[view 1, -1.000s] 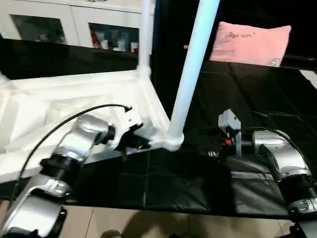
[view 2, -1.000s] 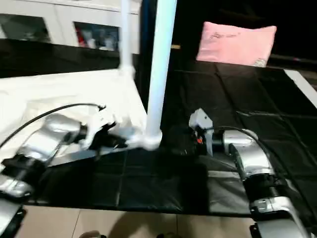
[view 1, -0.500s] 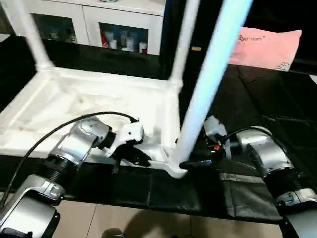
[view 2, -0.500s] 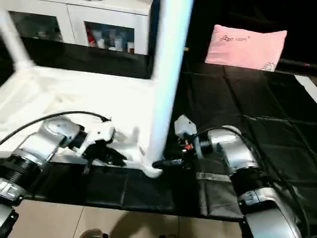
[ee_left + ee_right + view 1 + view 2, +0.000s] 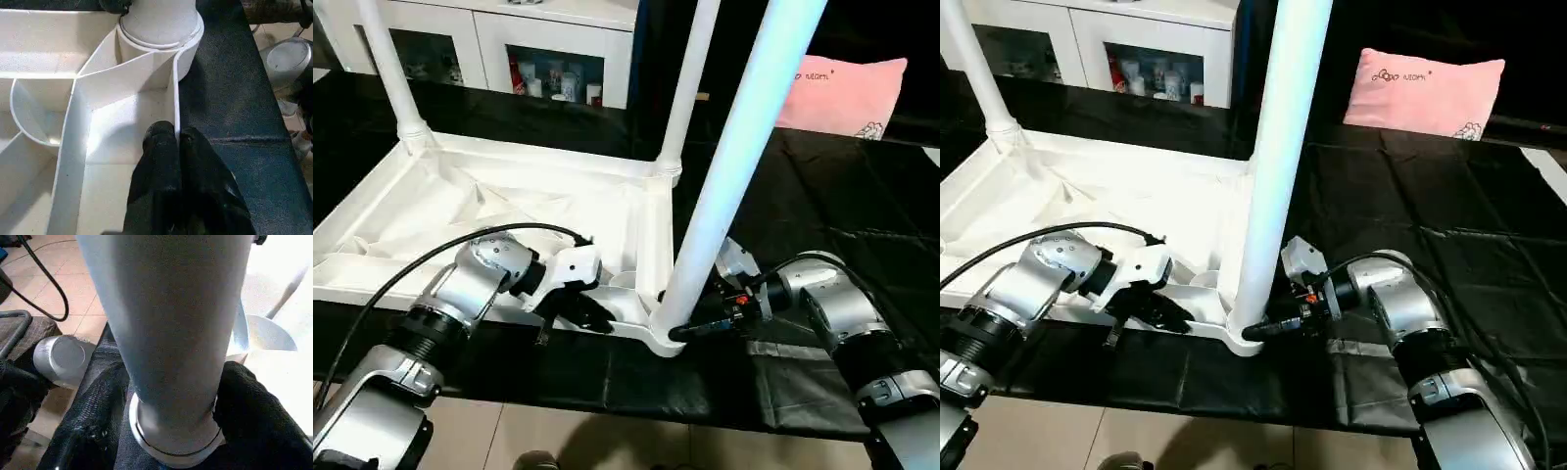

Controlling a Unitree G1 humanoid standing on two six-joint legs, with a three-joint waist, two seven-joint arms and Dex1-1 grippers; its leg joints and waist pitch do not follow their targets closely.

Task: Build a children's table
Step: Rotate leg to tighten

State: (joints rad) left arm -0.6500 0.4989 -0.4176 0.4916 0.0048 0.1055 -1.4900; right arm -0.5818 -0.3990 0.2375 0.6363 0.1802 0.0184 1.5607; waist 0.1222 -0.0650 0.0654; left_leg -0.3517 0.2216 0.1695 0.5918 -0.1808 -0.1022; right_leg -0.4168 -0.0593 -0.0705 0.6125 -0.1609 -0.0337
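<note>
Left pincer (image 5: 177,147) pinched shut on tabletop (image 5: 460,196) edge wall; right pincer (image 5: 171,396) fingers straddle near leg (image 5: 724,186) base, touching both sides.

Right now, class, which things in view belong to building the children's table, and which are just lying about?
Part of the job:
- tabletop, lying upside down
- near leg, right gripper around its base
- two far legs
- left gripper, closed on the tabletop's wall

Lying about:
- pink pillow
- white cabinet
- black cloth
</note>
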